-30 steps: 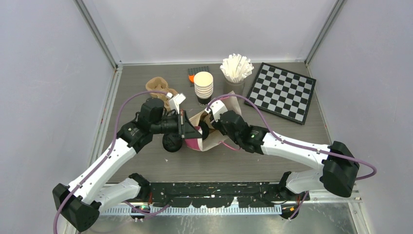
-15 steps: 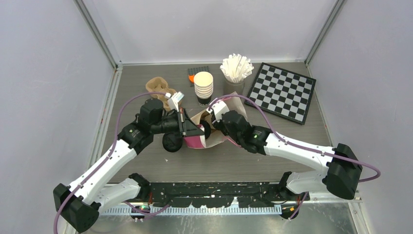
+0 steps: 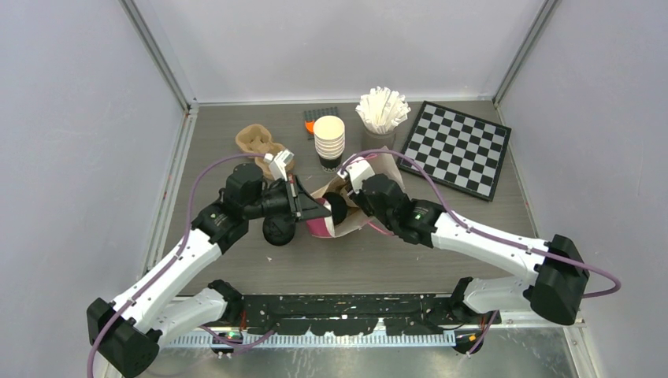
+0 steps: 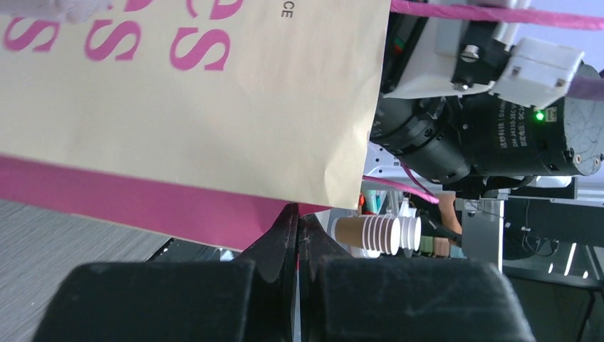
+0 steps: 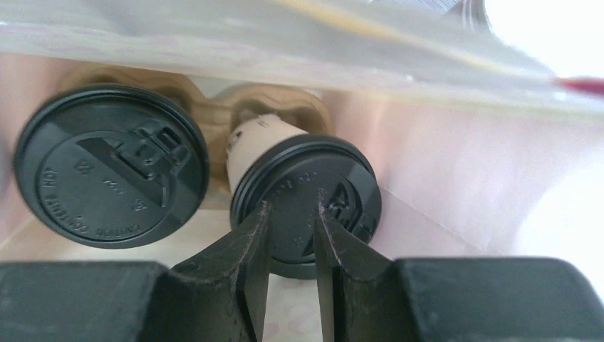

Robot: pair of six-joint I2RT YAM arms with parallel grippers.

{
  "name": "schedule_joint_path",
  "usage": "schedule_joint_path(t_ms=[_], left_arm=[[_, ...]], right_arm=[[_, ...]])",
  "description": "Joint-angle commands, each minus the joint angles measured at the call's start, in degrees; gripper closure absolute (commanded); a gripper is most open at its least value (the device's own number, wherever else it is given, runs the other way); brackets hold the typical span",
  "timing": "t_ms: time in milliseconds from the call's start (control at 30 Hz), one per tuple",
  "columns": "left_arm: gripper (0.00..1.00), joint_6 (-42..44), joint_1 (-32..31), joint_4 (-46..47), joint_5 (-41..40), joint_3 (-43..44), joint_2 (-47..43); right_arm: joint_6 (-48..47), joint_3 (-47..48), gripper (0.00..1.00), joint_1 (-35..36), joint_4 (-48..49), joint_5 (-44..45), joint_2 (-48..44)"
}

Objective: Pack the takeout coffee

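Compared with a second before, the right arm had barely moved its wrist, and the paper bag (image 3: 321, 227) sat much as it had, while the left arm had edged only slightly away from the bases. Its left pincer (image 4: 298, 214) was closed tight on the magenta edge of the bag, holding the mouth up off the desk. Opposite it, the right pincer (image 5: 290, 210) sat inside the bag with its fingers only a narrow gap apart, right over the black lid of a tilted cup (image 5: 349, 178); whether they pinched any part of that lid could not be told. A second cup (image 5: 110, 167), also lidded, lay just beside the first, both resting in a brown pulp tray (image 5: 214, 107) between the bag's walls. So the takeout coffee already looked to be in the bag, and what remained was probably to seat the leaning cup upright and draw the right arm out without dragging the tray along. Beyond the bag stood a stack of lidless cups (image 3: 329, 138), a spare pulp tray (image 3: 256, 140) and a chessboard (image 3: 455, 148), all apart from the arms.
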Motion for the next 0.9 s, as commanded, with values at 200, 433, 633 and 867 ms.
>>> schedule_joint_path(t_ms=[200, 433, 633, 867], left_arm=[[1.0, -6.5, 0.7, 9.0, -4.2, -1.6, -2.6], [1.0, -8.0, 0.7, 9.0, -4.6, -1.2, -1.4], [1.0, -8.0, 0.6, 7.1, -5.2, -0.9, -1.0], [1.0, -6.6, 0.7, 3.8, -4.8, 2.3, 1.0]], right_arm=[[1.8, 3.5, 0.66, -0.3, -7.0, -2.4, -8.2], [3.4, 5.5, 0.62, -0.3, -12.4, -5.5, -12.2], [4.5, 8.7, 0.6, -0.3, -15.9, -7.5, -12.2], [5.3, 11.5, 0.59, -0.3, -17.4, -8.4, -9.6]])
